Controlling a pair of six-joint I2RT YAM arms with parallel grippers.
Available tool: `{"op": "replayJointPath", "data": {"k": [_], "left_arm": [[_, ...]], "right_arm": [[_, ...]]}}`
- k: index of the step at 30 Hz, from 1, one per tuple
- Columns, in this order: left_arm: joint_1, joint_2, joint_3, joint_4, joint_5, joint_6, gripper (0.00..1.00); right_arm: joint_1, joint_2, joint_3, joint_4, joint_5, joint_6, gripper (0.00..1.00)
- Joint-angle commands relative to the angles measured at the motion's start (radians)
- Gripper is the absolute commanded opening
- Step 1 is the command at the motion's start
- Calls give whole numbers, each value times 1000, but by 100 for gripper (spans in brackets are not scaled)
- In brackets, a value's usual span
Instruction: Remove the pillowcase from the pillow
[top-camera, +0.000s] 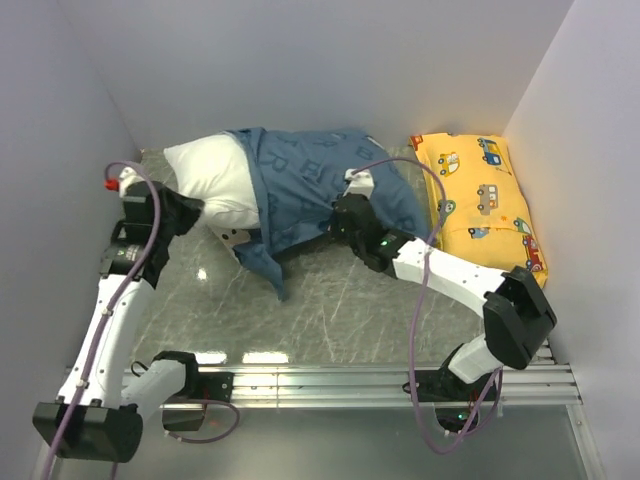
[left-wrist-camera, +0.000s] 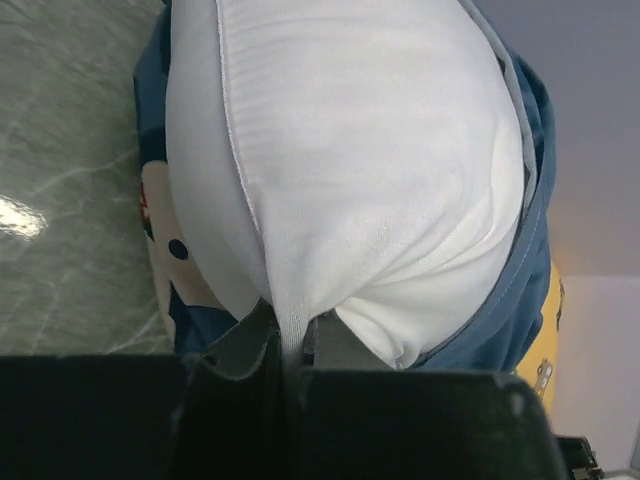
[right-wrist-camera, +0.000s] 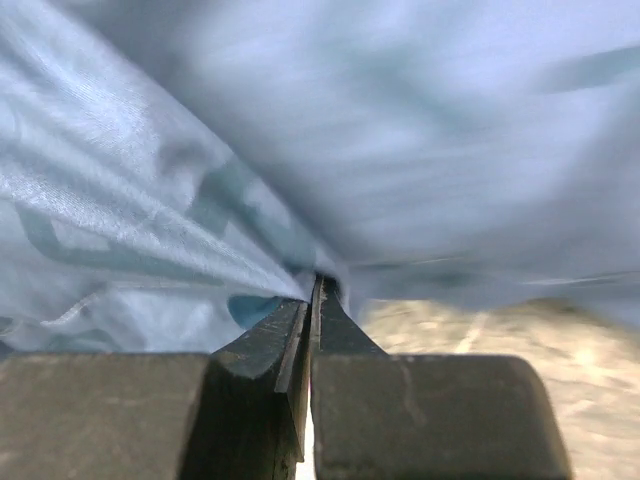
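Observation:
The white pillow (top-camera: 208, 178) lies at the back left with its left end bare. The dusty-blue pillowcase (top-camera: 320, 185) covers its right part, and a loose flap trails toward the front. My left gripper (top-camera: 197, 216) is shut on a pinch of the pillow's white fabric (left-wrist-camera: 350, 150), seen in the left wrist view between the fingertips of the left gripper (left-wrist-camera: 292, 335). Blue pillowcase (left-wrist-camera: 505, 315) rims the pillow there. My right gripper (top-camera: 347, 212) is at the case's front side. In the right wrist view the right gripper (right-wrist-camera: 317, 290) is shut on a gathered fold of pillowcase (right-wrist-camera: 150, 180).
A smaller yellow car-print pillow (top-camera: 480, 205) lies against the right wall. Grey walls close in on the left, back and right. A metal rail (top-camera: 330, 385) runs along the near edge by the arm bases. The tabletop (top-camera: 340, 300) is grey marble.

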Motion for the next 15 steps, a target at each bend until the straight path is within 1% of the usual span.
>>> {"op": "replayJointPath", "data": {"k": [1, 2, 3, 4, 5, 6, 8, 9, 10, 11, 13, 14, 15], "left_arm": [[156, -27, 112, 69, 54, 56, 0], [234, -24, 117, 65, 69, 59, 0], [274, -21, 118, 66, 118, 58, 0], [351, -16, 111, 74, 150, 55, 0], [386, -15, 102, 80, 178, 50, 0], [419, -12, 91, 89, 237, 40, 0], [498, -7, 56, 108, 301, 26, 0], [508, -8, 39, 120, 330, 7, 0], [508, -19, -8, 141, 388, 1, 0], [507, -28, -33, 187, 407, -2, 0], [503, -50, -105, 220, 445, -14, 0], [502, -53, -122, 223, 454, -5, 0], [502, -53, -147, 217, 462, 3, 0]], "right_arm": [[-97, -81, -18, -76, 90, 31, 0], [-120, -90, -30, -85, 84, 44, 0], [-177, -109, -50, -102, 74, 54, 0], [-200, -118, -64, -107, 42, 68, 0], [-225, -129, -76, -107, 31, 74, 0], [-261, -142, -91, -113, 18, 78, 0], [-291, -150, -102, -119, -20, 81, 0], [-295, -155, -108, -118, -34, 81, 0], [-296, -156, -110, -113, -43, 72, 0], [-296, -156, -112, -110, -71, 72, 0], [-293, -159, -115, -93, -118, 72, 0], [-288, -164, -113, -88, -167, 68, 0], [-280, -170, -105, -95, -183, 65, 0]]}}
